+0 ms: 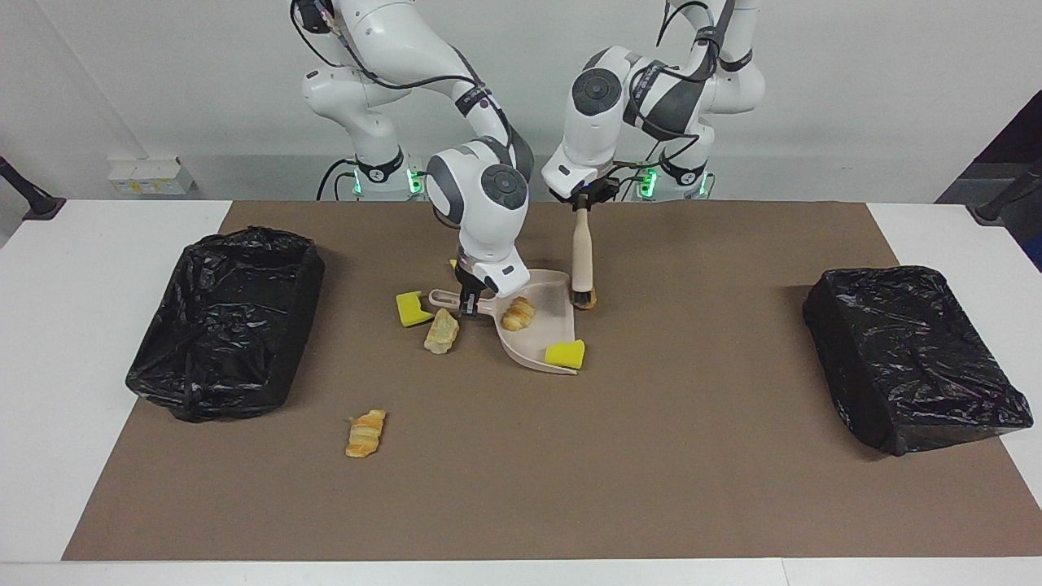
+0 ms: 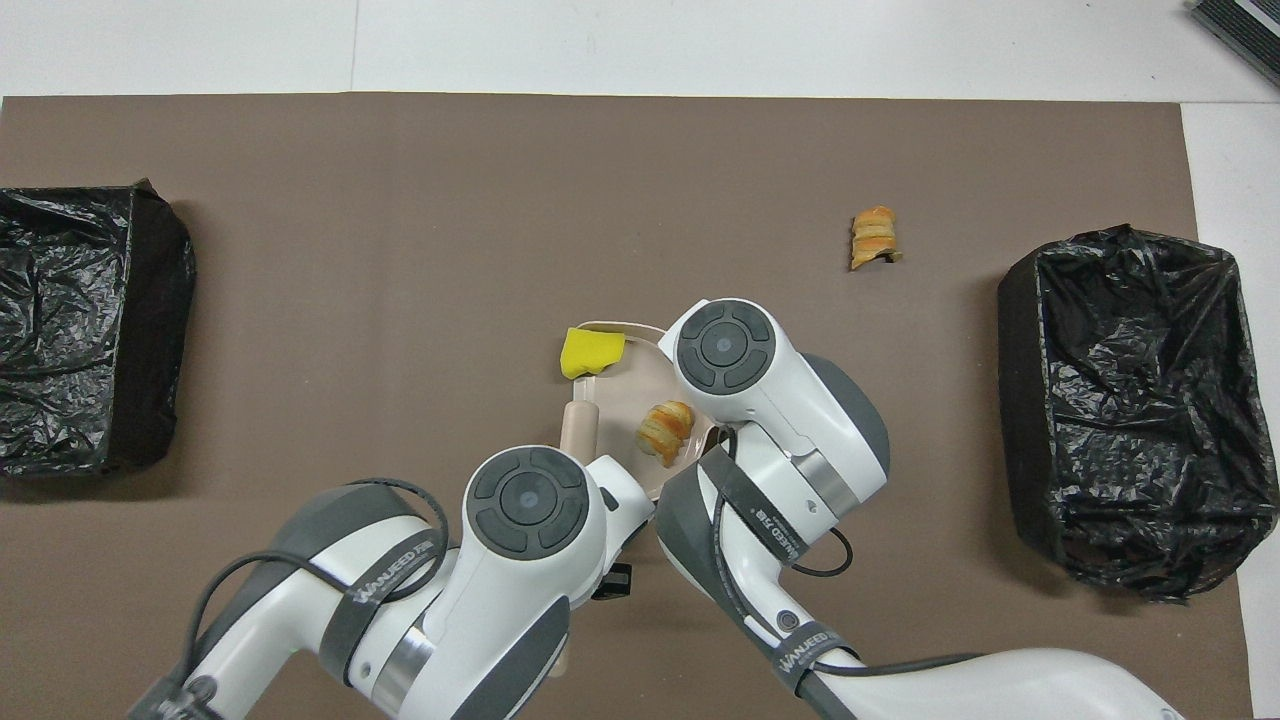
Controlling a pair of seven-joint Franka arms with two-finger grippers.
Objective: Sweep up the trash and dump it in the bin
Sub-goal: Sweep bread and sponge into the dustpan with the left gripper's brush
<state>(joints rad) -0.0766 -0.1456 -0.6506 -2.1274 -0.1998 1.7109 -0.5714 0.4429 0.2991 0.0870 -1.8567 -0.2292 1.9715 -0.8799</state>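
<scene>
Basically left pincer [image 1: 580,205] clamps brush [image 1: 582,260], right pincer [image 1: 468,305] clamps dustpan [image 1: 533,346] handle; trash [image 1: 518,313] looks light, soft; sweep, don't pinch

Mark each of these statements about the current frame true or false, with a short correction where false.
1. A pastry piece lies in the dustpan. True.
2. The left gripper holds the brush by its handle. True.
3. The right gripper hangs free, away from the dustpan. False: it is shut on the dustpan's handle.
4. All the trash is in the pan. False: a pastry roll and other scraps lie on the brown mat.
5. A yellow sponge chunk sits at the pan's lip. True.
</scene>
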